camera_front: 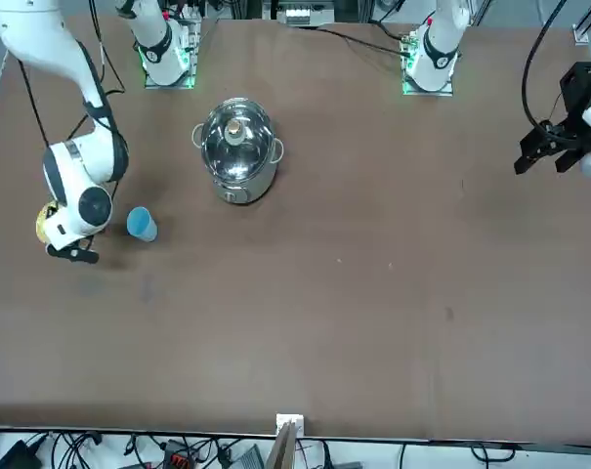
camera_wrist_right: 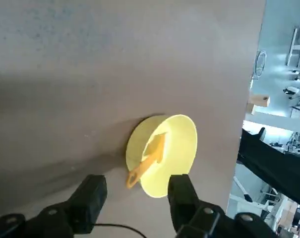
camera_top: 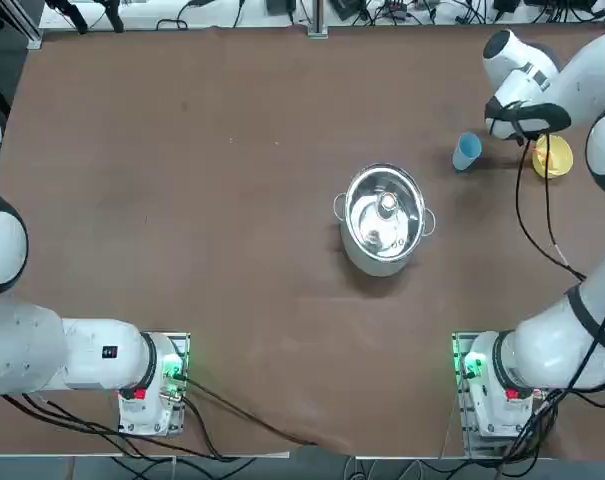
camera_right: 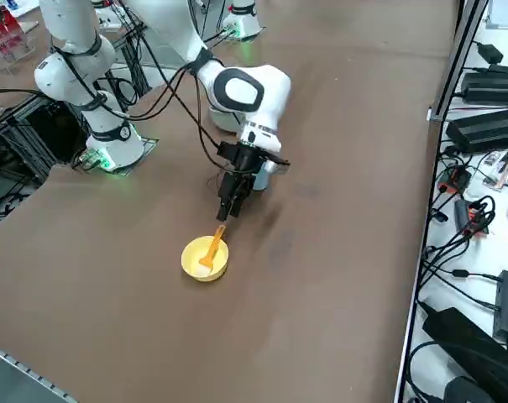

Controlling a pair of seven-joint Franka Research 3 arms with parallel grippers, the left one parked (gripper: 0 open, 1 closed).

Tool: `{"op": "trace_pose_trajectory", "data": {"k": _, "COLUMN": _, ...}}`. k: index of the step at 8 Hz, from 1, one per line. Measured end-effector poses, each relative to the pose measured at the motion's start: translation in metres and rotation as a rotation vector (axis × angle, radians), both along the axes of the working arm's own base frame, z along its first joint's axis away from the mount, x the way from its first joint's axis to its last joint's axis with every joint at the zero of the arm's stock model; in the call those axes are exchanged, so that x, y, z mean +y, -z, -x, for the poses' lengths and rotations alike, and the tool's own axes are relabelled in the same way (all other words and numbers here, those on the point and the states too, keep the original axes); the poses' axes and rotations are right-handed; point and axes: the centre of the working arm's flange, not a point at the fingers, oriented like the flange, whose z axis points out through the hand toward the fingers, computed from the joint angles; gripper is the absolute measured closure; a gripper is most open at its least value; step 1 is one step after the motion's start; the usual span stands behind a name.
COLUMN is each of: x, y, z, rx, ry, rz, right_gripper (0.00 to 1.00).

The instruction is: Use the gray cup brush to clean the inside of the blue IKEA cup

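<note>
The gray cup brush [camera_wrist_right: 146, 162] is found lying in a small yellow bowl [camera_wrist_right: 177, 148], seen as a slim orange-tan piece with its handle end projecting over the bowl's rim toward the right claw [camera_wrist_right: 135, 201]; no gray part can be made out. In the right side view the same brush [camera_right: 212, 248] is seen leaning on the rim of the bowl [camera_right: 195, 263], its upper end just below the claw [camera_right: 227, 210]. The claw is observed with its two dark fingers [camera_wrist_right: 90, 196] parted, nothing between them, and the brush handle is seen in line with the gap but apart from both fingers. The claw is held above the brown counter [camera_top: 232, 200], pointed down at a slant toward the bowl. The blue IKEA cup [camera_top: 466, 152] is noted standing on the counter just beside the claw [camera_top: 530, 138], on the side away from the bowl [camera_top: 557, 157]; in the front view the cup [camera_front: 142, 224] is seen next to the arm's wrist, with the bowl [camera_front: 47, 221] largely hidden behind it. A lidded steel pot [camera_top: 384, 218] is recorded well apart from the claw, beyond the cup, toward the middle of the counter.
</note>
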Motion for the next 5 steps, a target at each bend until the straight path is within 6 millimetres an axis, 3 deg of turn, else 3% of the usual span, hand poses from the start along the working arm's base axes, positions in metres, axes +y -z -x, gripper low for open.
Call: {"op": "trace_pose_trajectory", "data": {"k": 5, "x": 0.004, "y": 0.027, "z": 0.003, "rx": -0.017, "ry": -0.016, "rz": 0.07, "right_gripper": 0.32}}
